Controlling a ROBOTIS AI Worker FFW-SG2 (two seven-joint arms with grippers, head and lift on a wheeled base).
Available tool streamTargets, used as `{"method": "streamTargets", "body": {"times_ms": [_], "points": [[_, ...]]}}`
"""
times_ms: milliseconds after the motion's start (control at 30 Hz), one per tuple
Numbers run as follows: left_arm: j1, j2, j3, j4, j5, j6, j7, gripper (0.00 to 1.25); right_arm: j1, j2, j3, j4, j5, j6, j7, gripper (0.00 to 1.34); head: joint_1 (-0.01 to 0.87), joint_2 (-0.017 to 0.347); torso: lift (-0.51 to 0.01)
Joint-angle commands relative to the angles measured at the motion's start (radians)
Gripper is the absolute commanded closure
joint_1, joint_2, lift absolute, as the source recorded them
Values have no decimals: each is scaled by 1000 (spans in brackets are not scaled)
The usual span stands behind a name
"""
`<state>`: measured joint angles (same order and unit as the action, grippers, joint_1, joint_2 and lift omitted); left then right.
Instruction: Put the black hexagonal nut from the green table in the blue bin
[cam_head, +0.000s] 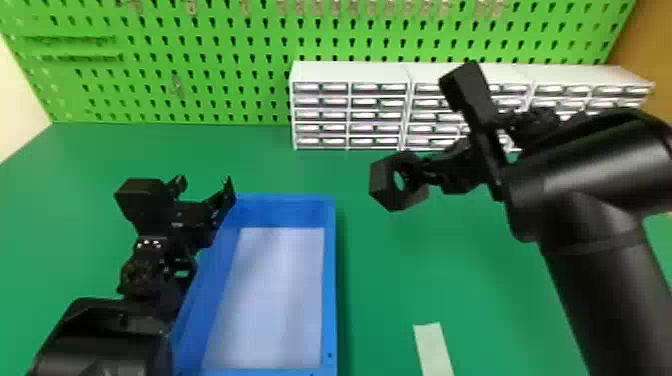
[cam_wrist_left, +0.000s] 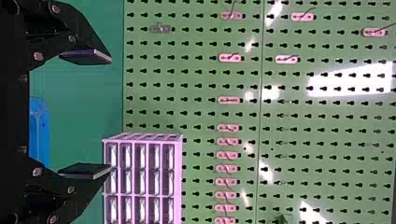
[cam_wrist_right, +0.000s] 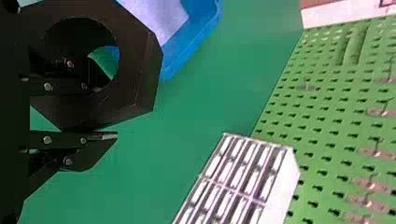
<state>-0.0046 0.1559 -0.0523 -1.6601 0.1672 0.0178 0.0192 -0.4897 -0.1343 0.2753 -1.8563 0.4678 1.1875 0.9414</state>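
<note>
Above the green table (cam_head: 390, 280), right claw (cam_head: 417, 175) angled inward, clamped on black nut (cam_head: 382, 187), left claw (cam_head: 205, 186) spread

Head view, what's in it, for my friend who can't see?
The robot's right pincer grips a black hexagonal nut above a green table, right of a blue bin. The open left pincer is by the bin's left side. White drawers stand behind, before a green pegboard.
</note>
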Motion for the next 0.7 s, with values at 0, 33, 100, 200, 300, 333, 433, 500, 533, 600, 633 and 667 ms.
{"method": "streamTargets", "body": {"times_ms": [0,33,100,200,300,333,433,500,533,600,633,667], "points": [[0,1,0,0,0,1,1,430,-13,25,18,3,-38,-14,-26,1038,686,52,-97],[0,1,0,0,0,-1,1,430,-17,30,22,5,-43,-16,-30,1038,686,52,-97],[-2,-1,0,0,0,1,-1,430,-24,38,33,11,-49,-19,-39,1038,686,52,-97],[0,1,2,0,0,1,-1,430,-36,45,61,26,-67,-28,-49,1038,686,52,-97],[2,-1,5,0,0,-1,1,430,-46,48,90,45,-104,-40,-73,1038,686,52,-97],[2,1,5,0,0,-1,1,430,-49,48,102,51,-112,-45,-81,1038,686,52,-97],[2,1,5,-1,2,-1,1,430,-59,45,139,71,-149,-55,-107,1039,686,52,-97],[3,-1,6,0,2,-1,1,430,-69,42,168,83,-181,-62,-128,1039,686,52,-97],[3,1,6,0,2,-1,1,430,-72,41,180,89,-195,-65,-139,1039,686,52,-97],[3,-1,8,0,2,-1,1,430,-81,39,209,100,-230,-72,-162,1039,686,52,-97],[3,1,8,0,0,-1,-1,430,-86,39,220,104,-241,-77,-168,1039,686,52,-97],[3,-1,8,0,0,-1,-1,430,-89,39,232,108,-253,-81,-176,1039,686,52,-97]]}}
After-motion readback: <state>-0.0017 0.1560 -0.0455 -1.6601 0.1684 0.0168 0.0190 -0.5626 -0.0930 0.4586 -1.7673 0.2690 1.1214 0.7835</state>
